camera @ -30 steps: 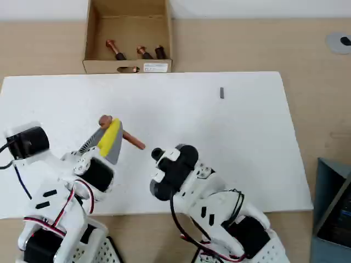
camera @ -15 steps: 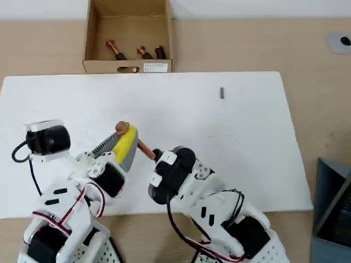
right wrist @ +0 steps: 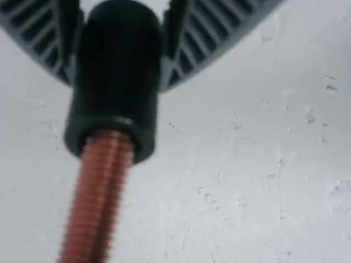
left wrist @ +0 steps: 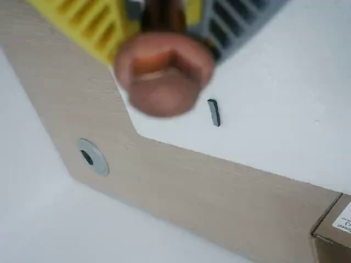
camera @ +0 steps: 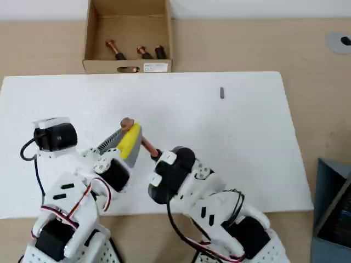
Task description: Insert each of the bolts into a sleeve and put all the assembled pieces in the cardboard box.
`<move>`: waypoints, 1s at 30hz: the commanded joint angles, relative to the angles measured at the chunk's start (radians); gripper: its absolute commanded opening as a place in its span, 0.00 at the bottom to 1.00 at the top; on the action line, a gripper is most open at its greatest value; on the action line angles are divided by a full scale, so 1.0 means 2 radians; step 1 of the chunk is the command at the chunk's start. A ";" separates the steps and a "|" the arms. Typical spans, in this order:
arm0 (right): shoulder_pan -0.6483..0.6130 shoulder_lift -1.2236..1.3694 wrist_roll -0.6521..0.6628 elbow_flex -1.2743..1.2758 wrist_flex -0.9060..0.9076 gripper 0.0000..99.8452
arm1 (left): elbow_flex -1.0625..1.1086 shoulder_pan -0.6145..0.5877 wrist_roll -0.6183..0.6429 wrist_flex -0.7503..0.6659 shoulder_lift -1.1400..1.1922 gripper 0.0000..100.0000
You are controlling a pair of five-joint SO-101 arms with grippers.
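Near field, on the white mat (camera: 236, 148): the right gripper (camera: 158, 155) clamps a black sleeve (right wrist: 115, 76). At its 10 o'clock, the left gripper (camera: 128, 134) clamps a copper bolt (camera: 144, 144), threaded tip at the sleeve's mouth. Far field, 12 o'clock: cardboard box (camera: 89, 38) holding 3 assembled pieces (camera: 115, 50).

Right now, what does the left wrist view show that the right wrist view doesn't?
Left wrist, not right wrist: the bolt head-on in the left gripper, a small dark piece on the white mat, a metal disc in the wooden table, the cardboard box corner. Right wrist, not left wrist: the black sleeve in the right gripper, the bolt's thread entering it. Both: the bolt and the white mat.
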 commanded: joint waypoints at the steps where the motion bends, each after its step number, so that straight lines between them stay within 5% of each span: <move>1: -0.007 -0.034 0.004 -0.020 -0.013 0.01 | -0.001 0.005 -0.002 -0.009 -0.003 0.00; 17: -0.007 -0.034 0.004 -0.020 -0.013 0.01 | -0.045 0.108 -0.004 0.123 -0.003 0.00; 30: -0.007 -0.034 0.005 -0.020 -0.013 0.01 | 0.006 0.143 -0.064 0.135 -0.003 0.00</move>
